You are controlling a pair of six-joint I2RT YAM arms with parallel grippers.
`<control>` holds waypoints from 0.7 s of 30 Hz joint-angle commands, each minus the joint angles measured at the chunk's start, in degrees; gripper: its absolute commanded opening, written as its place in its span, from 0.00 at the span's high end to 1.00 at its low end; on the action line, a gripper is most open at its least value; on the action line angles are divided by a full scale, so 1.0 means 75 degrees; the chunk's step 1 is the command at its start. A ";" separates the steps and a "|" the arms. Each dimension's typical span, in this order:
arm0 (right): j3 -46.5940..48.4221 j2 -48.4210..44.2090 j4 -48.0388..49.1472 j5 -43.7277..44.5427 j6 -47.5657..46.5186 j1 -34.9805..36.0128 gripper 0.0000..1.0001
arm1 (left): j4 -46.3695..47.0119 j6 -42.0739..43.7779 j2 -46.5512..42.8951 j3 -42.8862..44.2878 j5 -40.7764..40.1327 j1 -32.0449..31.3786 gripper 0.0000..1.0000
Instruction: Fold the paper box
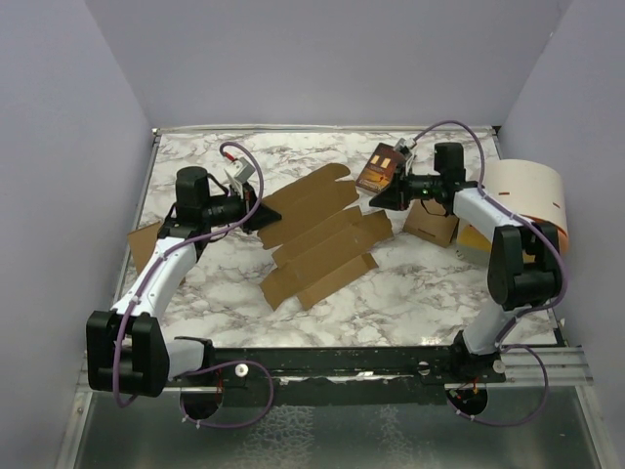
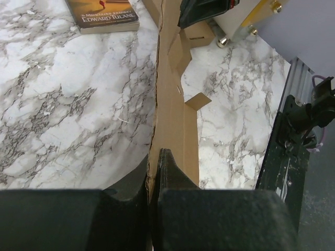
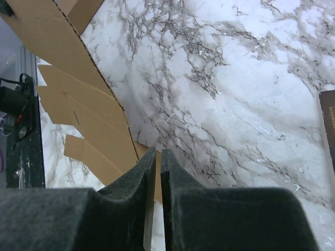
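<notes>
Cardboard box [image 1: 317, 239], opened out and unfolded, is held up over the middle of the worktop [image 1: 420, 288].
The left pincer [image 2: 156, 157] is clamped on its left edge. The right pincer [image 3: 158, 154] is nearly closed at a corner, its grip unclear. With only one side held, lifting further could skew or tear the sheet.

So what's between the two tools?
The paper box, opened out flat, fills the stretch between the left tool and the right tool. The top view shows it best.
</notes>
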 commanded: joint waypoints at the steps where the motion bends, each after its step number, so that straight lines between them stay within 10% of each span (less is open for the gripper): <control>1: 0.0071 0.0246 0.0171 0.0261 0.0147 0.0114 0.91 | 0.0301 0.0090 -0.0137 -0.0037 0.0380 -0.0045 1.00; 21: -0.0043 0.0245 0.0043 -0.0796 -0.0410 0.0759 0.93 | 0.0282 0.0103 -0.0093 -0.0048 0.0287 -0.0123 1.00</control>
